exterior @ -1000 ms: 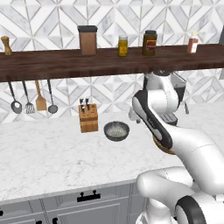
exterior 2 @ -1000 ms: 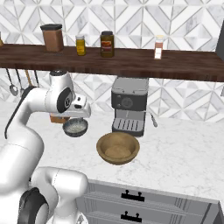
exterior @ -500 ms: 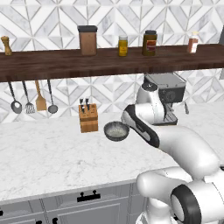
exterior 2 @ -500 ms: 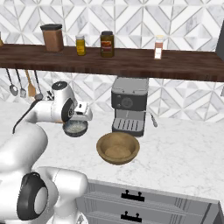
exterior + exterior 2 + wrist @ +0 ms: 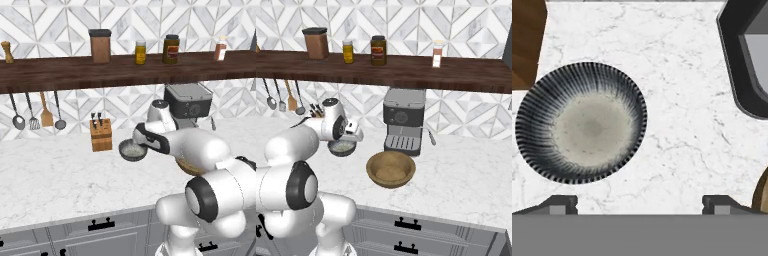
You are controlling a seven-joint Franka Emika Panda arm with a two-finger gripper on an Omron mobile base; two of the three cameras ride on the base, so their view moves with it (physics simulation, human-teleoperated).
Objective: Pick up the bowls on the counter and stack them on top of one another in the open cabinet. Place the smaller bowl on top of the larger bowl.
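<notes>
Left base view: smaller bowl point(image 5: 133, 149) on the worktop point(image 5: 55, 175) near its back edge, just beside the knife block point(image 5: 101, 136); arm bent over it. Right base view: larger bowl point(image 5: 391, 169) mid-worktop, before the coffee machine point(image 5: 403, 120), apart from the smaller bowl. Hand view: pincer point(image 5: 639, 204) empty, tips spread wide — smaller bowl lies left of centre, not between them; bare marble to its right.
</notes>
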